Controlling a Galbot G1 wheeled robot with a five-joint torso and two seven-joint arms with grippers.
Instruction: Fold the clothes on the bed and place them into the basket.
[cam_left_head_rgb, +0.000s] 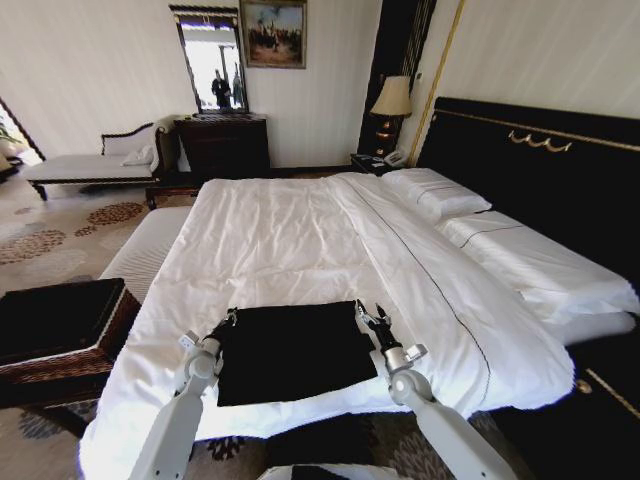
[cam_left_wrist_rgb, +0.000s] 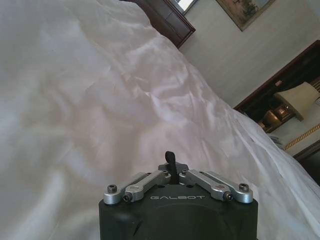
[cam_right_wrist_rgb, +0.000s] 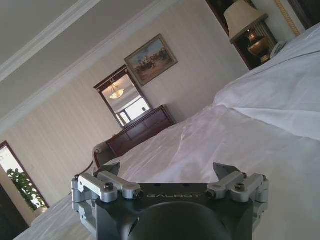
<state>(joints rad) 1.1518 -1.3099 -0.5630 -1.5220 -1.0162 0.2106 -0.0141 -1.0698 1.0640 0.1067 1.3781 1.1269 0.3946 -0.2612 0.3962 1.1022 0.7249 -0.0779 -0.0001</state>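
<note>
The clothes (cam_left_head_rgb: 292, 350) lie as one flat black rectangle on the white duvet of the bed (cam_left_head_rgb: 300, 230), near its close edge. No lettering shows on it. My left gripper (cam_left_head_rgb: 229, 321) sits at the rectangle's far left corner; in the left wrist view the left gripper (cam_left_wrist_rgb: 171, 158) is shut, with white duvet beyond it. At the far right corner rests my right gripper (cam_left_head_rgb: 369, 316). In the right wrist view the right gripper (cam_right_wrist_rgb: 167, 169) is open, its fingers (cam_right_wrist_rgb: 109, 168) spread wide and holding nothing. The dark wicker basket (cam_left_head_rgb: 62, 366) stands on a dark legged stand left of the bed.
A white striped bench (cam_left_head_rgb: 140, 252) runs along the bed's left side beyond the basket. Pillows (cam_left_head_rgb: 440, 193) and the black headboard (cam_left_head_rgb: 540, 165) are at the right. A chaise longue (cam_left_head_rgb: 85, 165), a dresser (cam_left_head_rgb: 225, 145) and a lamp (cam_left_head_rgb: 392, 98) stand by the far wall.
</note>
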